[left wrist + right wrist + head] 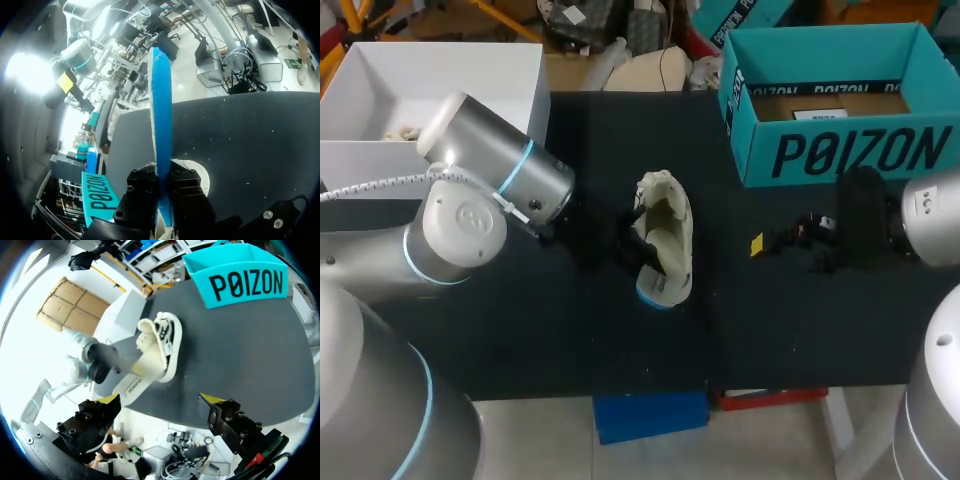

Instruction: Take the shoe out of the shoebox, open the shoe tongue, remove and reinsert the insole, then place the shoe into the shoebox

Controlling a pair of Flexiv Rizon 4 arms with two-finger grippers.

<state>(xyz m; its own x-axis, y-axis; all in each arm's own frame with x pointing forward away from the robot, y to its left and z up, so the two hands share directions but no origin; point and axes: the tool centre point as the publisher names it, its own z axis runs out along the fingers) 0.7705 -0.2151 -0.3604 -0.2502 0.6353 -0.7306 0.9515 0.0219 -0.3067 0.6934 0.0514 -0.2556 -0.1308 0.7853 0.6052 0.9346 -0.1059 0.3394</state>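
left end effector (161,176) clamps the insole (161,100) edge-on, its length running straight ahead; right end effector (160,399) gapes empty.

Left arm (470,215) and right arm (932,205) are silver with blue rings; right hand (162,398) is black, yellow-tipped.

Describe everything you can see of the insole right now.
The insole is a thin, flexible-looking sheet, cream on top with dark print and bright blue underneath. The left gripper is shut on it, one finger against each face, so the left wrist view sees it edge-on. One end runs into the opening of the cream shoe on the black table, and the other end sticks out past the shoe. Nothing else appears to touch it.
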